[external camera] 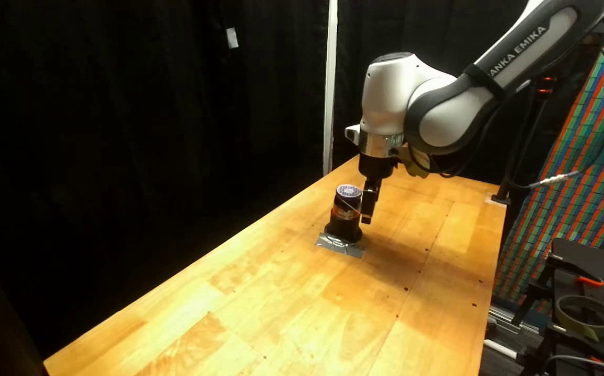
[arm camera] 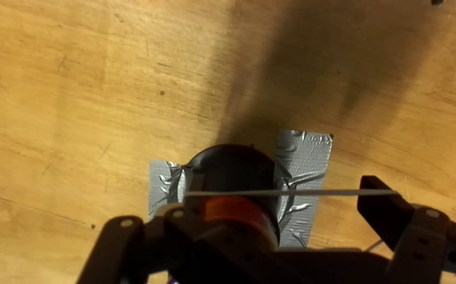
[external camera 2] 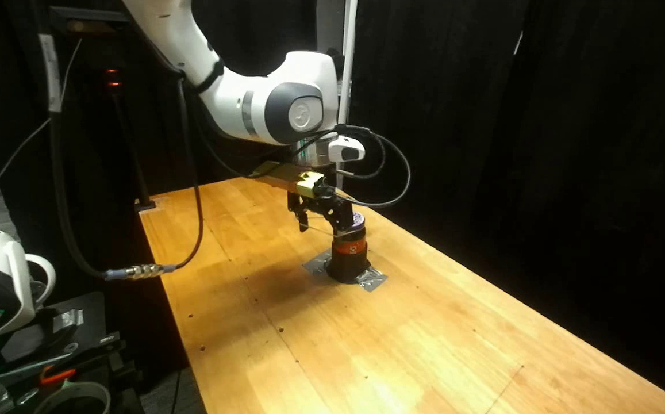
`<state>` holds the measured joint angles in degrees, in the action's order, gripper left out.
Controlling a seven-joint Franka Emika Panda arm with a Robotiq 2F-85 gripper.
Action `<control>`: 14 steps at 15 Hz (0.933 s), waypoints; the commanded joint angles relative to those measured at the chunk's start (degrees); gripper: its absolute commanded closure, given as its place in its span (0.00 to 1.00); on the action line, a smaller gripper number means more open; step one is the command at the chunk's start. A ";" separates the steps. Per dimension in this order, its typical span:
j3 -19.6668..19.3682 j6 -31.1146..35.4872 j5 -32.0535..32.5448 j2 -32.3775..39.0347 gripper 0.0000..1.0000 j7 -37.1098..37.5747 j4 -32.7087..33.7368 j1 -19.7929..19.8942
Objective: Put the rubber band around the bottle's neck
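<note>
The bottle (external camera: 347, 215) stands upright in a black base (external camera 2: 348, 268). It has a reddish-brown body and a purple-and-white patterned top (external camera: 349, 191). My gripper (external camera 2: 323, 230) is open, fingers down, close beside the bottle's upper part. The pale rubber band (arm camera: 330, 192) is stretched straight between the two spread fingertips (arm camera: 285, 192). In an exterior view a thin strand of the band (external camera: 348, 204) crosses the bottle's upper part. Whether the band fully encircles the bottle I cannot tell. In the wrist view the fingers hide much of the bottle (arm camera: 235, 211).
Grey tape (arm camera: 304, 157) holds the base to the wooden table (external camera: 281, 313). Black curtains (external camera: 124, 130) hang behind. A cable loop (external camera 2: 407, 172) hangs beside the wrist. A side cart (external camera: 594, 266) with a tape roll (external camera: 586, 316) stands off the table.
</note>
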<state>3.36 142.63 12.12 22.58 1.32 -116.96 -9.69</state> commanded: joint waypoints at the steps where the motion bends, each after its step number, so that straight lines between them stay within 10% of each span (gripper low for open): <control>1: -4.45 16.05 9.68 -7.39 0.00 12.95 -14.37 -4.71; 5: -21.30 28.91 27.66 -9.81 0.00 31.71 -20.99 -17.62; 6: -25.92 30.73 32.61 -9.86 0.25 36.36 -20.79 -20.77; 9: -38.70 33.39 44.74 -8.71 0.42 49.98 -19.22 -31.10; 14: -47.76 34.20 62.76 -7.36 0.80 71.63 -18.78 -40.78</control>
<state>-39.97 175.89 66.71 15.51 62.31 -134.91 -45.58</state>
